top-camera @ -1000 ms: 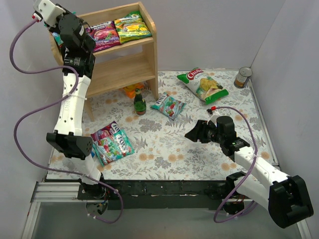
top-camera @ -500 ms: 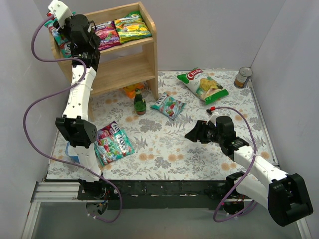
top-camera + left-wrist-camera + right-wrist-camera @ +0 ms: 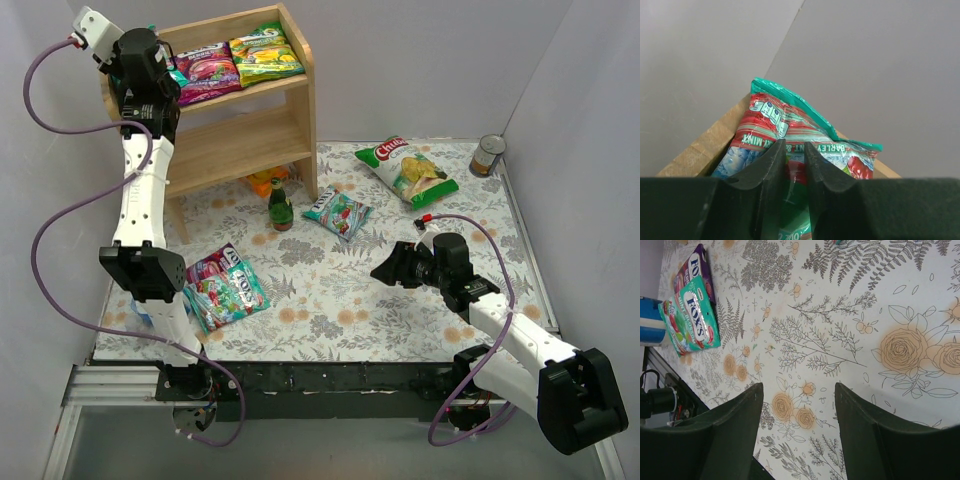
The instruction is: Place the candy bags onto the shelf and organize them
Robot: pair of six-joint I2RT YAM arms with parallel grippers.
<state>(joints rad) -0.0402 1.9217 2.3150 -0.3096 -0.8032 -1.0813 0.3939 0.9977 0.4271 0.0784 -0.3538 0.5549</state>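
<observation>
My left gripper (image 3: 152,68) is over the left end of the wooden shelf's (image 3: 255,125) top tier, shut on a teal-green candy bag (image 3: 805,120) that rests on the wood (image 3: 700,150); in the top view the wrist hides most of that bag. A magenta bag (image 3: 207,72) and a yellow-green bag (image 3: 264,52) lie on the top tier beside it. On the table lie a teal bag (image 3: 338,213) and an overlapping magenta and teal pair (image 3: 225,287), the pair also in the right wrist view (image 3: 692,315). My right gripper (image 3: 385,270) is open and empty, low over the table (image 3: 797,405).
A green bottle (image 3: 281,207) stands by the shelf's right leg, with a yellow-orange packet (image 3: 265,183) under the shelf. A white-and-green chip bag (image 3: 407,170) and a tin can (image 3: 488,155) are at the back right. Grey walls close in on three sides.
My left wrist swung right over the shelf top, then back left, still shut on the teal bag. The right arm has not moved.
</observation>
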